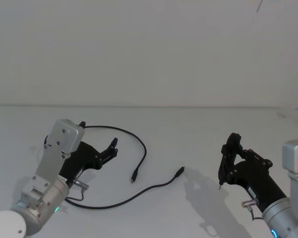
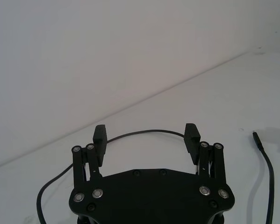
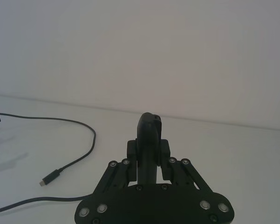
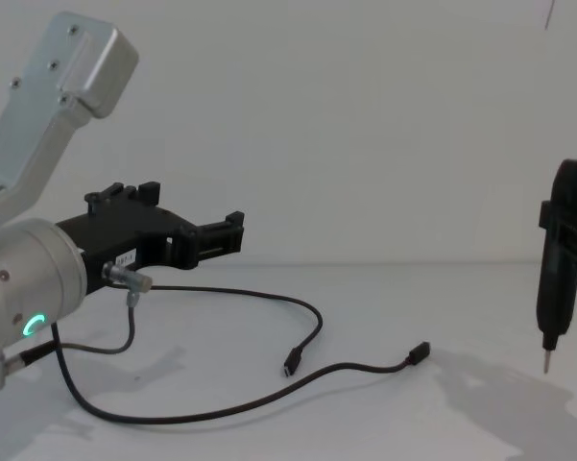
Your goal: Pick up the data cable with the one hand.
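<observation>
The data cable (image 1: 144,148) is a long thin black cord lying in a loose loop on the white table, also seen as the cable (image 4: 312,327). One plug (image 1: 134,177) rests mid-table and the other plug (image 1: 180,172) just right of it. My left gripper (image 1: 97,135) hovers open over the loop's far left stretch, holding nothing. In the left wrist view the gripper (image 2: 146,133) has its fingers wide apart, and the cable (image 2: 265,158) runs across just beyond the tips. My right gripper (image 1: 231,153) stays at the right, shut on a black pen-shaped tool (image 4: 560,279).
A short grey wire with a silver plug (image 4: 125,279) hangs at my left wrist. The tool's thin metal tip (image 4: 545,363) points down above the table (image 1: 213,124), which ends at a plain white wall. The cable's lower run (image 1: 104,206) passes close to my left arm.
</observation>
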`<state>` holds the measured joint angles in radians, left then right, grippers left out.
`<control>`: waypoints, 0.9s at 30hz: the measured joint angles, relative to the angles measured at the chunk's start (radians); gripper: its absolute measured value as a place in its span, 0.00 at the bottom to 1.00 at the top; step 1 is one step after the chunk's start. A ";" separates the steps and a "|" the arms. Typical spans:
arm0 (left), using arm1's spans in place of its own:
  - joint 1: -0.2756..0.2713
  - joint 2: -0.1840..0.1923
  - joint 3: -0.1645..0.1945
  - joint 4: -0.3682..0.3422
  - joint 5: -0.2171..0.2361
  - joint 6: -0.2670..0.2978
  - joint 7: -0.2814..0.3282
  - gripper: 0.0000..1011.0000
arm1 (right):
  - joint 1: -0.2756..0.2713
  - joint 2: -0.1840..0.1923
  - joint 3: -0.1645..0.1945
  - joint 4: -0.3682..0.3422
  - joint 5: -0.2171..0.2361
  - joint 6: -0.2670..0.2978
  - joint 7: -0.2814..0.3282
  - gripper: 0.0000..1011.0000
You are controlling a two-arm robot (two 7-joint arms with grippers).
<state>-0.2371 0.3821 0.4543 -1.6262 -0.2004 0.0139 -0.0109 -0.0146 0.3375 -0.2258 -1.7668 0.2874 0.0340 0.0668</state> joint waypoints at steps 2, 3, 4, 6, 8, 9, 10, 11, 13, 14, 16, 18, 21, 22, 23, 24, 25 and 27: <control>0.000 0.000 0.000 0.000 0.000 0.000 0.000 0.99 | 0.000 0.000 0.000 0.000 0.000 0.000 0.000 0.28; 0.000 0.000 0.000 0.000 0.000 0.000 -0.001 0.99 | 0.000 0.000 0.000 0.000 0.000 0.000 0.000 0.28; 0.000 0.000 0.000 0.000 0.000 0.000 -0.001 0.99 | 0.000 0.000 0.000 0.000 0.000 0.000 0.000 0.28; -0.001 0.000 0.000 0.000 -0.001 0.001 -0.006 0.99 | 0.000 0.000 0.000 0.000 0.000 0.000 0.000 0.28; -0.004 0.002 0.000 -0.002 -0.004 0.004 -0.017 0.99 | 0.000 0.000 0.000 0.000 0.000 0.000 0.000 0.28; -0.005 0.003 0.000 -0.002 -0.006 0.005 -0.022 0.99 | 0.000 0.000 0.000 0.000 0.000 0.000 0.000 0.28; -0.007 0.006 0.000 -0.003 -0.010 0.008 -0.033 0.99 | 0.000 0.000 0.000 0.000 0.000 0.000 0.000 0.28; -0.007 0.006 0.000 -0.003 -0.010 0.008 -0.033 0.99 | 0.000 0.000 0.000 0.000 0.000 0.000 0.000 0.28; -0.011 0.012 0.000 -0.006 -0.019 0.015 -0.054 0.99 | 0.000 0.000 0.000 0.000 0.000 0.000 0.000 0.28; -0.013 0.015 0.001 -0.007 -0.023 0.017 -0.061 0.99 | 0.000 0.000 0.000 0.000 0.000 0.000 0.000 0.28; -0.019 0.023 0.001 -0.011 -0.034 0.028 -0.087 0.99 | 0.000 0.000 0.000 0.000 0.000 0.000 0.000 0.28; -0.023 0.028 0.002 -0.013 -0.042 0.037 -0.108 0.99 | 0.000 0.000 0.000 0.000 0.000 0.000 0.000 0.28; -0.036 0.045 0.004 -0.019 -0.064 0.066 -0.160 0.99 | 0.000 0.000 0.000 0.000 0.000 0.000 0.000 0.28; -0.039 0.049 0.005 -0.020 -0.068 0.072 -0.170 0.99 | 0.000 0.000 0.000 0.000 0.000 0.000 0.000 0.28; -0.044 0.053 0.005 -0.022 -0.073 0.078 -0.181 0.99 | 0.000 0.000 0.000 0.000 0.000 0.000 0.000 0.28; -0.046 0.055 0.006 -0.023 -0.077 0.085 -0.192 0.99 | 0.000 0.000 0.000 0.000 0.000 0.000 0.000 0.28; -0.050 0.060 0.007 -0.024 -0.081 0.093 -0.204 0.99 | 0.000 0.000 0.000 0.000 0.000 0.000 0.000 0.28; -0.062 0.071 0.010 -0.027 -0.094 0.117 -0.236 0.99 | 0.000 0.000 0.000 0.000 0.000 0.000 0.000 0.28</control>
<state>-0.2989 0.4529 0.4648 -1.6528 -0.2941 0.1313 -0.2471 -0.0147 0.3374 -0.2258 -1.7668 0.2874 0.0341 0.0668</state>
